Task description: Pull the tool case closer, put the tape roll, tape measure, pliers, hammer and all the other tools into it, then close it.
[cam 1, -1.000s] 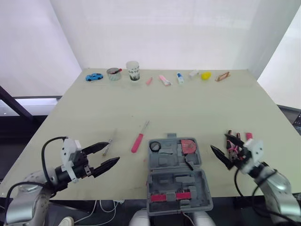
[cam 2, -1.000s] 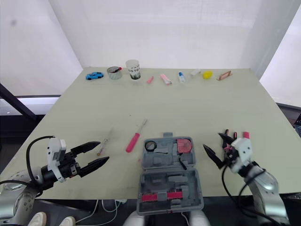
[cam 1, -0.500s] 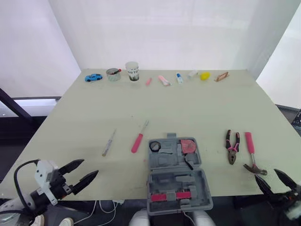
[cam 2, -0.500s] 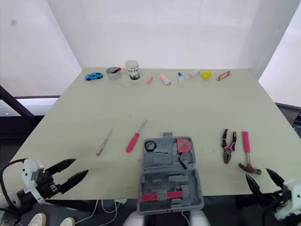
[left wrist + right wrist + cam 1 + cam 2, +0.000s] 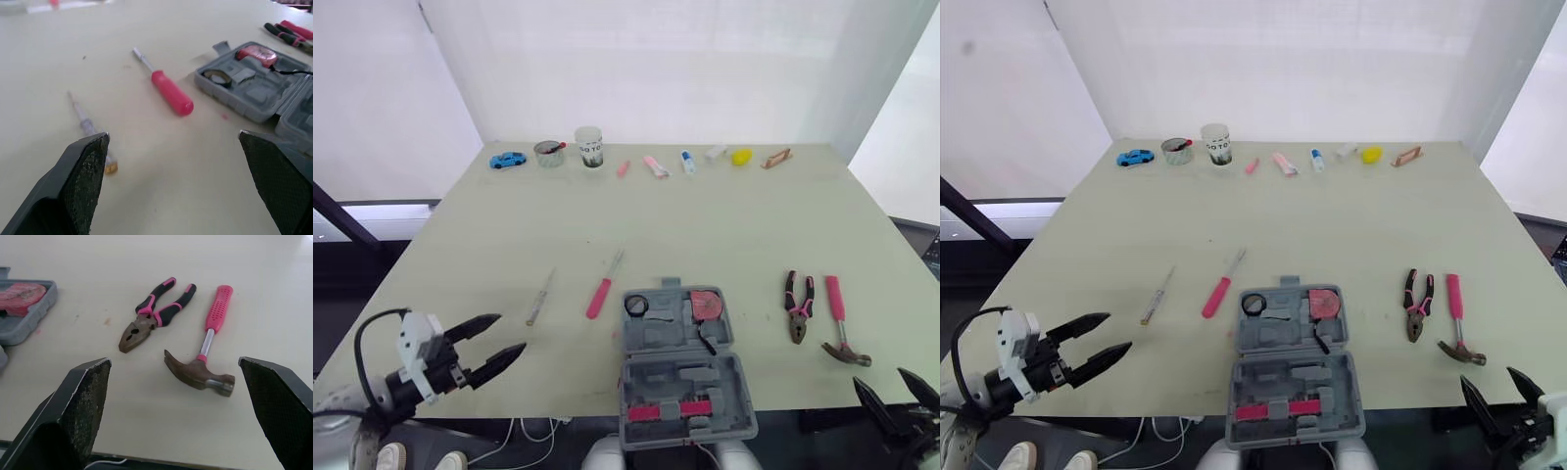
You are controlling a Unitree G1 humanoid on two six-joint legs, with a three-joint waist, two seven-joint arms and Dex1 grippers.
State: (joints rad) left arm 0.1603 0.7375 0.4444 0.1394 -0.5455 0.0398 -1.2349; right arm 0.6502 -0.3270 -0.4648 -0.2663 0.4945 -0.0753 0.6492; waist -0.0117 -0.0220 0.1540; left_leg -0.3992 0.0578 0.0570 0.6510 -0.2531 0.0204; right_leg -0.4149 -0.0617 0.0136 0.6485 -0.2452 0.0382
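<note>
Pink-handled hammer (image 5: pixel 208 337) and pliers (image 5: pixel 154 316) lie just ahead of the right hand (image 5: pixel 1494 390), spread wide and empty.

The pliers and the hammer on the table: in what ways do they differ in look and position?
The pliers have two black handles with pink trim; the hammer has one all-pink handle on a metal neck. The pliers lie nearer the case; the hammer lies farther to the robot's right. Both lie flat on the table, outside the case, with brownish heads toward the robot.
</note>
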